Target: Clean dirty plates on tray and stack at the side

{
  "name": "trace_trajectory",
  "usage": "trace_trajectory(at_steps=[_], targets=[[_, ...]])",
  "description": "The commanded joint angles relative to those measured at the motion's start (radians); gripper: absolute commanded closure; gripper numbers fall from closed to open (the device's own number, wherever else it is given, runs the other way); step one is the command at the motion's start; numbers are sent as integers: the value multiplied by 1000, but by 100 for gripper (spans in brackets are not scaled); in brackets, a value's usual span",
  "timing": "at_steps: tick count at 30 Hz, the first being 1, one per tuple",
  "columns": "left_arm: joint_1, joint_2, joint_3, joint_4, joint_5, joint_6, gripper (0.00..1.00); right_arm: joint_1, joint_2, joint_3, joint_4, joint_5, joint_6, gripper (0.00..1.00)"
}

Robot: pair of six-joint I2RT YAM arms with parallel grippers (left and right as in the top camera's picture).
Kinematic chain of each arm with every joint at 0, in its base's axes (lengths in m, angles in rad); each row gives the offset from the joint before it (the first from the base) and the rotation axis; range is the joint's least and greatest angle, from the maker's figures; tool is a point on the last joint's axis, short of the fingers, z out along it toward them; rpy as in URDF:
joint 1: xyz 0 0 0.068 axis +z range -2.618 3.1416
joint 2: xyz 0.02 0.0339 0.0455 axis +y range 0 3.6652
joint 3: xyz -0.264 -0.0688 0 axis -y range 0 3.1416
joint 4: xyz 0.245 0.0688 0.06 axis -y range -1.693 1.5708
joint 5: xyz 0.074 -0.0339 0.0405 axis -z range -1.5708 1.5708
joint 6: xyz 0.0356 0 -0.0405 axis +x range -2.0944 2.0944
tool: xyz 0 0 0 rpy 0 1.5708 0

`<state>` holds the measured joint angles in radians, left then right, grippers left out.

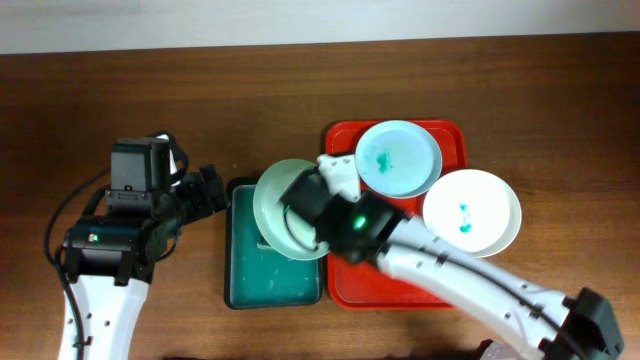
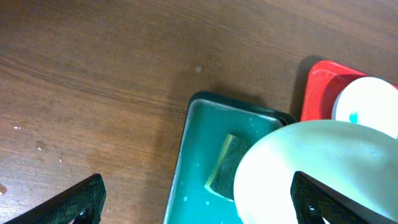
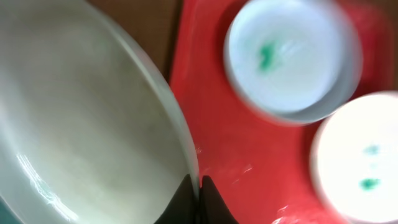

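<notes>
My right gripper (image 3: pixel 199 193) is shut on the rim of a pale plate (image 1: pixel 272 200), holding it tilted over the teal basin (image 1: pixel 240 270); the plate also shows in the right wrist view (image 3: pixel 87 124) and the left wrist view (image 2: pixel 311 168). Two more plates with teal smears lie on the red tray (image 1: pixel 345 285): one at the back (image 1: pixel 398 158), one at the right edge (image 1: pixel 471 212). My left gripper (image 2: pixel 199 202) is open and empty, over the basin's left rim, left of the held plate.
The teal basin (image 2: pixel 199 162) holds a green sponge (image 2: pixel 227 168), partly hidden by the held plate. The basin sits just left of the tray. Brown wooden table (image 1: pixel 120 90) surrounds both. My right arm (image 1: pixel 470 285) lies across the tray's front.
</notes>
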<state>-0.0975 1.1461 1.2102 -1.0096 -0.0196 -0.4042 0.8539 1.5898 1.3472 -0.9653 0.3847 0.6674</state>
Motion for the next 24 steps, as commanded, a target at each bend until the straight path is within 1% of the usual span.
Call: trace_trajectory(at_steps=[1,3,4,5,7,8,10,12,13,15,17,20,23,24], targets=[[4,-6,16,-3,-11,16,6,-221,-91,51,-6,-488,-161,96],[4,-6,16,-3,-11,16,6,-422,-171,60,-13,-657,-207,96],[4,-6,16,-3,-11,16,5,-533,-213,60,-22,-698,-212,96],[4,-6,16,-3,-11,16,5,-687,-264,60,-53,-702,-212,96],[4,-6,16,-5,-11,16,5,-957,-305,60,-134,-650,-211,96],[4,-6,16,-5,-11,16,4,-1056,-305,59,-164,-613,-211,96],[4,-6,16,-5,-11,16,4,-1332,-264,59,-207,-494,-211,96],[4,-6,16,-5,-11,16,4,-1470,-218,58,-209,-459,-211,96],[4,-6,16,-6,-11,16,4,-1577,-165,58,-209,-426,-211,96],[4,-6,16,-10,-11,16,4,-1677,-75,57,-209,-370,-211,96],[4,-6,16,-11,-11,16,4,-1721,34,55,-206,-360,-211,96],[4,-6,16,-15,-11,16,4,-1720,189,53,-207,-351,-211,96],[4,-6,16,-17,-11,16,4,-1662,244,27,-168,-334,-222,95],[4,-6,16,-17,-11,16,4,-1642,244,16,-154,-335,-223,80]])
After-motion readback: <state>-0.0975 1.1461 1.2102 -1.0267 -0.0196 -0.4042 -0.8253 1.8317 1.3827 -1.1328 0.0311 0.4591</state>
